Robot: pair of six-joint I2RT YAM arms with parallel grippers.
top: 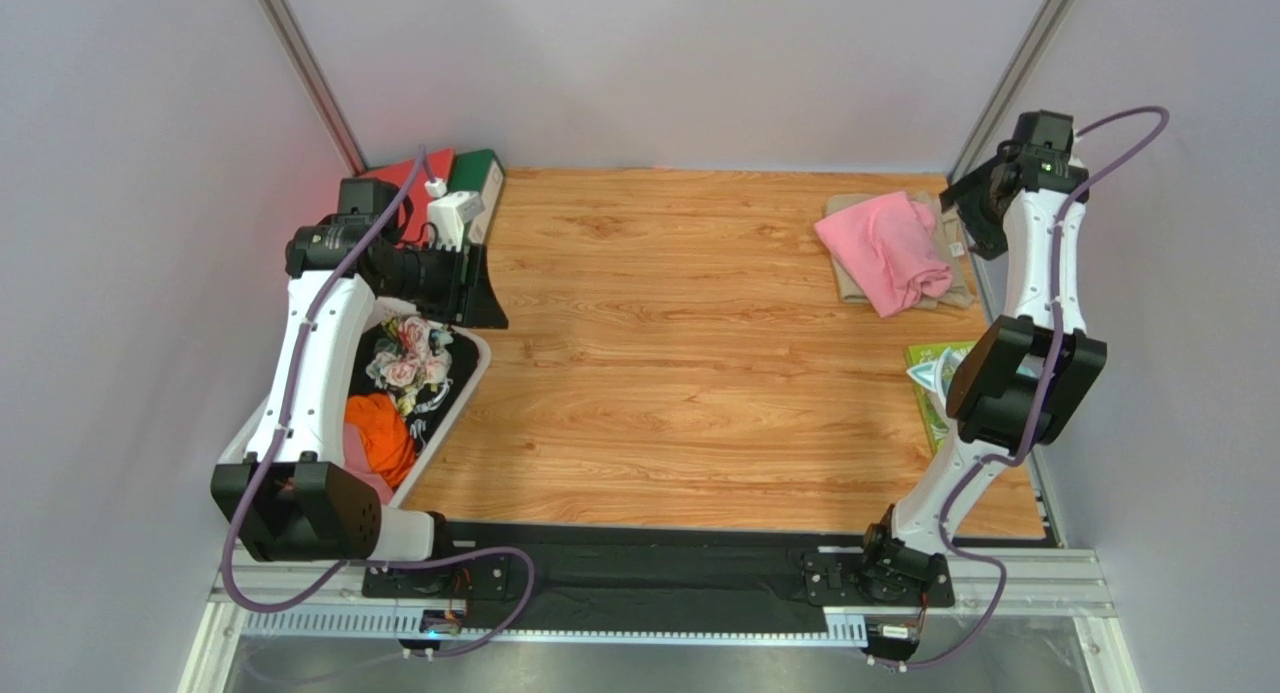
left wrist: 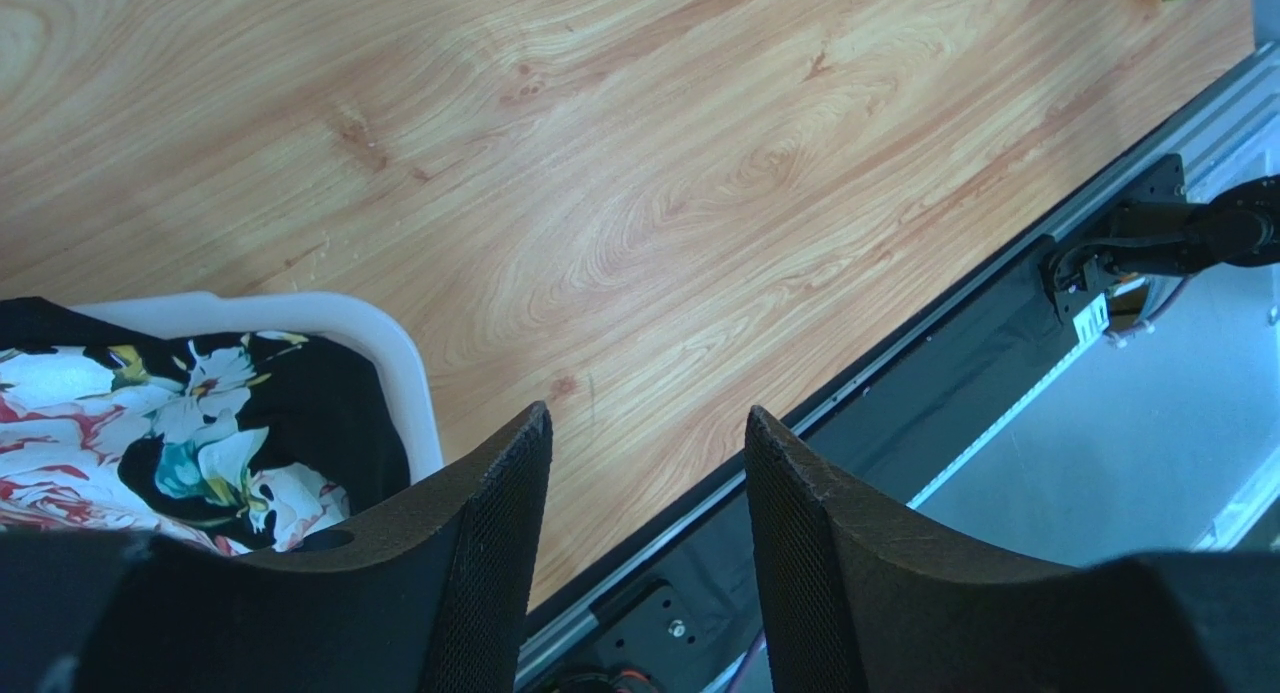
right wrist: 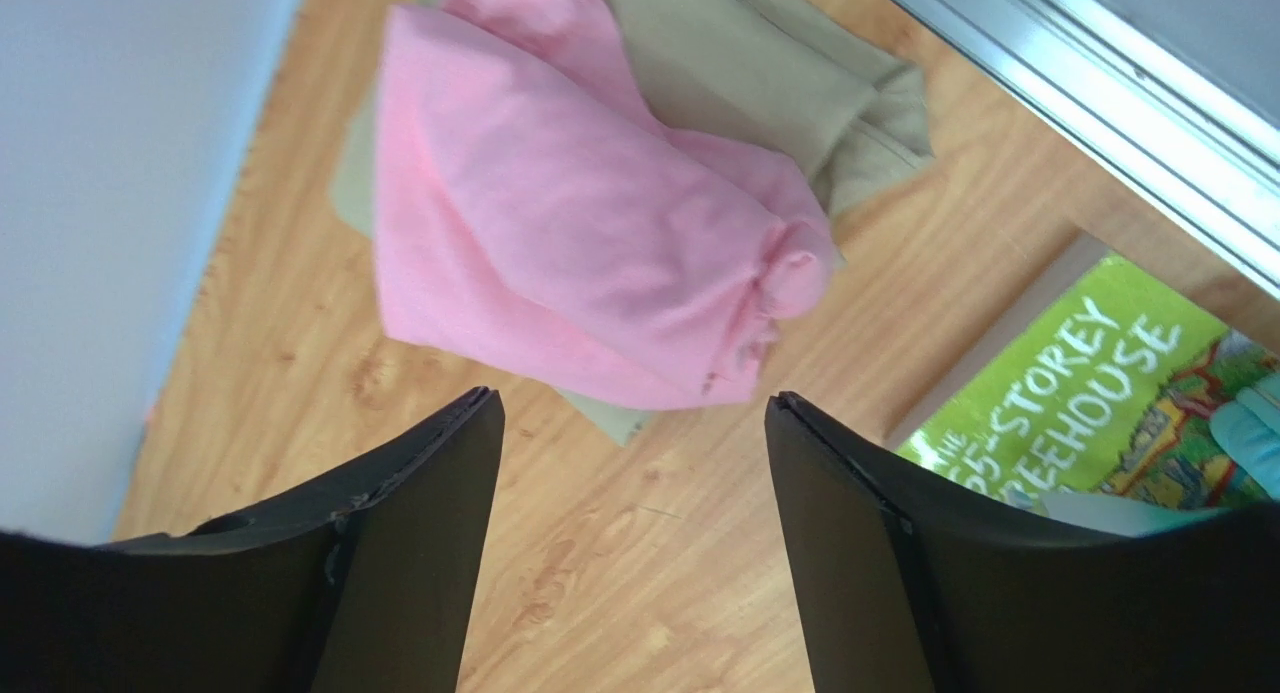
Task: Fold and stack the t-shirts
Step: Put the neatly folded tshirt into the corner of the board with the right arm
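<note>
The pink t-shirt [top: 893,249] lies bunched and roughly folded on top of the khaki-beige t-shirt [top: 851,284] at the back right of the wooden table. In the right wrist view the pink t-shirt [right wrist: 586,228] covers most of the khaki one [right wrist: 759,78]. My right gripper [right wrist: 631,411] hangs open above bare wood just short of the pink cloth, with nothing between its fingers. From above, this gripper [top: 969,221] is right of the pile. My left gripper [left wrist: 646,423] is open and empty over the table's near left side, beside the basket.
A white basket [left wrist: 376,326] at the left holds a black floral cloth [top: 406,356] and an orange cloth [top: 383,435]. A green picture book [right wrist: 1082,408] lies near the right edge, in front of the pile. Red and green items [top: 443,168] stand at the back left.
</note>
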